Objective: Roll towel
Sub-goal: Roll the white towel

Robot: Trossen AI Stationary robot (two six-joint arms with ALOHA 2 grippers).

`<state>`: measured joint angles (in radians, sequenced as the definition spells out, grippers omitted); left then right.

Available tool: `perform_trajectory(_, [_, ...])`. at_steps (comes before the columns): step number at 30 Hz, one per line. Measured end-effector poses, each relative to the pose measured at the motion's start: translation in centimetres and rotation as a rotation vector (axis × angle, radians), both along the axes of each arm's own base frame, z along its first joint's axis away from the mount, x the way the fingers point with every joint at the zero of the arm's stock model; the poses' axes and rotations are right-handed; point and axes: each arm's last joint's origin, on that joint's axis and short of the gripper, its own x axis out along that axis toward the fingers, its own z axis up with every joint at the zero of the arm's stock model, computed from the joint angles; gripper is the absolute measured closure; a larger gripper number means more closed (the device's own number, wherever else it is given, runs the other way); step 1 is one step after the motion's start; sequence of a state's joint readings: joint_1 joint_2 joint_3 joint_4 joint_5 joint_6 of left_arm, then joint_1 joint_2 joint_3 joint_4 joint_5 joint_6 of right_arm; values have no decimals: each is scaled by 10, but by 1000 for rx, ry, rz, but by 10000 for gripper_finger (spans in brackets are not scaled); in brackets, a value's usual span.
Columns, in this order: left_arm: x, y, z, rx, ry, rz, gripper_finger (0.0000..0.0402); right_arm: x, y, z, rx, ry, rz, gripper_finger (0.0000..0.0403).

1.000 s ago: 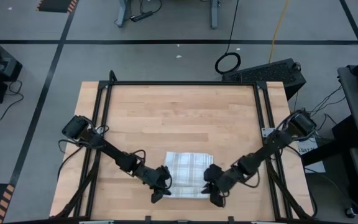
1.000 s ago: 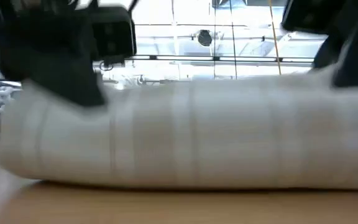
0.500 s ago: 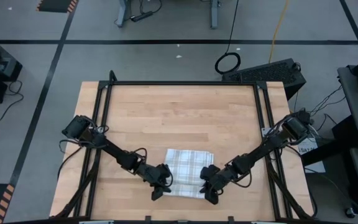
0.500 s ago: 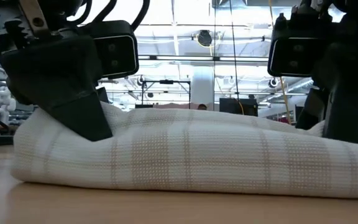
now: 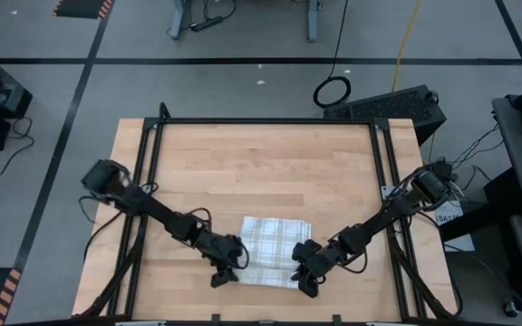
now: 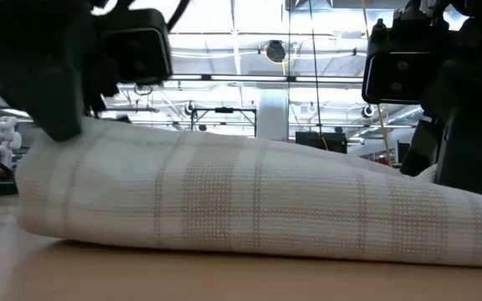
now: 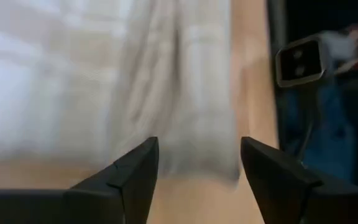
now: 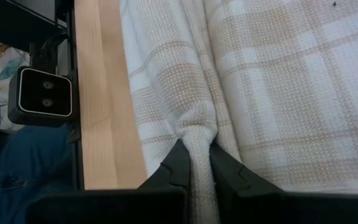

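Note:
The towel (image 5: 270, 246), white with a faint plaid check, lies on the wooden table near its front edge. Its near edge is rolled into a thick bulge (image 6: 249, 205) that rests on the wood. My left gripper (image 5: 225, 272) is open at the towel's left end; in the left wrist view its fingers (image 7: 199, 152) stand apart with the towel (image 7: 104, 81) beyond them and nothing between them. My right gripper (image 5: 302, 279) is shut on the towel at the roll's right end (image 6: 467, 134). My right gripper pinches a raised fold of the towel (image 8: 197, 134) between its two fingers, at the right end of the rolled near edge. The fingers come slanting down from the table's right near side. The towel stays on the table, and the cloth gathers into a ridge running into the fingers.
Black frame rails (image 5: 383, 181) run along the table's sides and far edge. A small camera box (image 8: 42, 96) sits at the near edge, in front of the towel. Bare wood (image 5: 261, 167) spreads over the table's far half.
My left gripper has opened and let go of the towel's left end. My right gripper sank first, then held still, shut on its fold. The rolled near edge, lifted a second ago, has settled onto the table.

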<state>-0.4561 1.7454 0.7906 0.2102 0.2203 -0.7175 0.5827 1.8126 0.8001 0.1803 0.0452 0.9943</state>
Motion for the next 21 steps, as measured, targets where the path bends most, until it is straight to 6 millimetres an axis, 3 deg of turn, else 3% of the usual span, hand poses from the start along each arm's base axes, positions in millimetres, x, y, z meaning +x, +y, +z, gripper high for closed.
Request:
perform_trajectory(3, [-15,13,23,104,35,20,165,0,0,0,3,4,-7,387])
perform_trajectory(5, [-24,17,42,181,-34,39,164,0,0,0,5,6,-10,387])
perform_trajectory(8, [-36,-3,69,287,-281,33,164,0,0,0,11,9,-19,387])
perform_trajectory(11, [-46,-36,79,392,-517,-10,164,0,0,0,20,14,-32,387])
perform_trajectory(16, [-54,-82,54,610,-732,-64,164,0,0,-1,26,19,-43,387])
perform_trajectory(21, [-44,-106,8,751,-711,-136,164,0,0,-1,34,23,-54,387])
